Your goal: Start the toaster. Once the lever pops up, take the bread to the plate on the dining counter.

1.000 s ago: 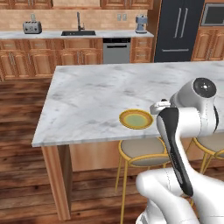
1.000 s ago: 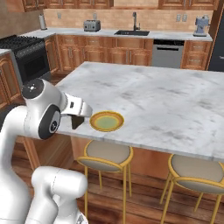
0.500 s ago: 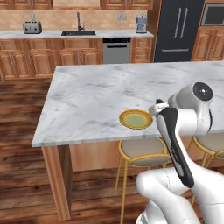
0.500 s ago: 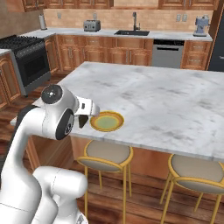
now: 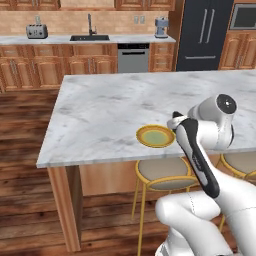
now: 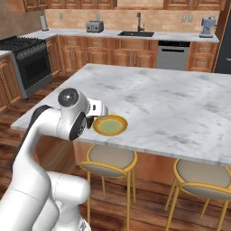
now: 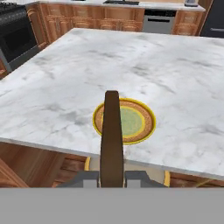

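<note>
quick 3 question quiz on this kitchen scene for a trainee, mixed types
1. True or false: the bread already lies flat on the plate.
2. What is the gripper shut on?
3. The plate sits: A) at the middle of the dining counter B) near the counter's edge, above a stool C) beside the toaster.

Key: 1 false, it is held on edge in the gripper. 2 the bread. 3 B.

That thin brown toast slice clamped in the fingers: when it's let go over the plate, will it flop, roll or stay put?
The thin brown toast slice stands straight out edge-on from the shut fingers, so it is probably stiff. Being flat, it should tip onto its face rather than roll. The small yellow-green plate has a raised rim, which would likely stop any slide.
</note>
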